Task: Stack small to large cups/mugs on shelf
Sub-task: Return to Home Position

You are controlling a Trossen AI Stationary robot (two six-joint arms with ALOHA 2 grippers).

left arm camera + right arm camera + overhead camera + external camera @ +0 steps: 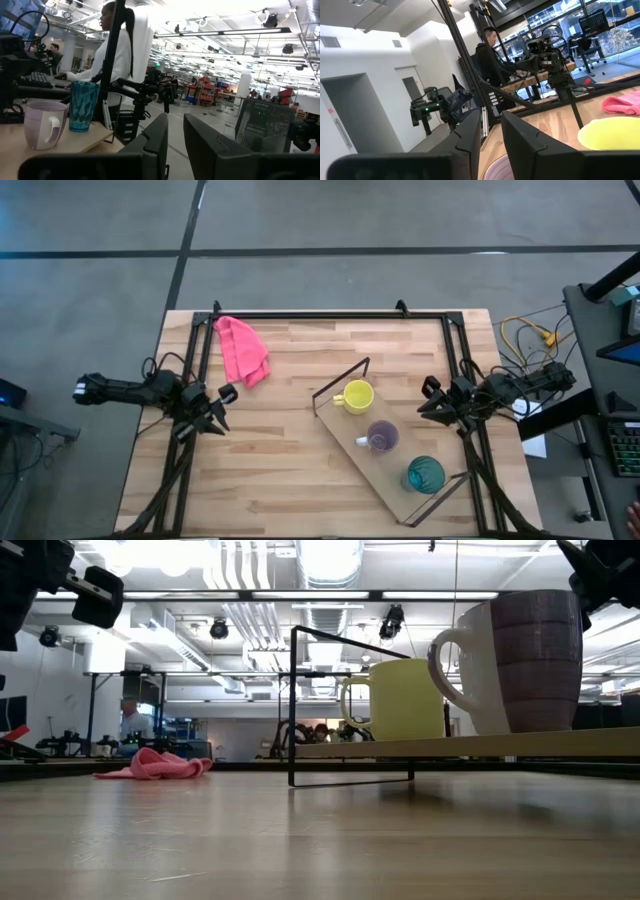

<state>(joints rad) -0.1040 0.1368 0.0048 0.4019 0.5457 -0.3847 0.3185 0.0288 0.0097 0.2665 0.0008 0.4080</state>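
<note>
Cups/mugs on the shelf [345, 427], 3 in a row along the board: yellow mug [355, 395] at the far end, purple mug [382, 437] in the middle, teal cup [425, 474] at the near end, all upright and apart. Left gripper [218, 410]: over the left side of the table [280, 480], well apart from the shelf, fingers [156, 140] parted by a narrow gap, nothing between them. Right gripper [428, 400]: just beside the shelf's right edge, near the yellow and purple mugs, fingers [522, 145] likewise parted and empty. Judged as placing done, both arms at rest. Recommend keeping the right arm still, clear of mug handles and wire bracket [291, 700]; no sweep across the row. Pink cloth [242, 350] beyond the left arm; no obstruction expected.
</note>
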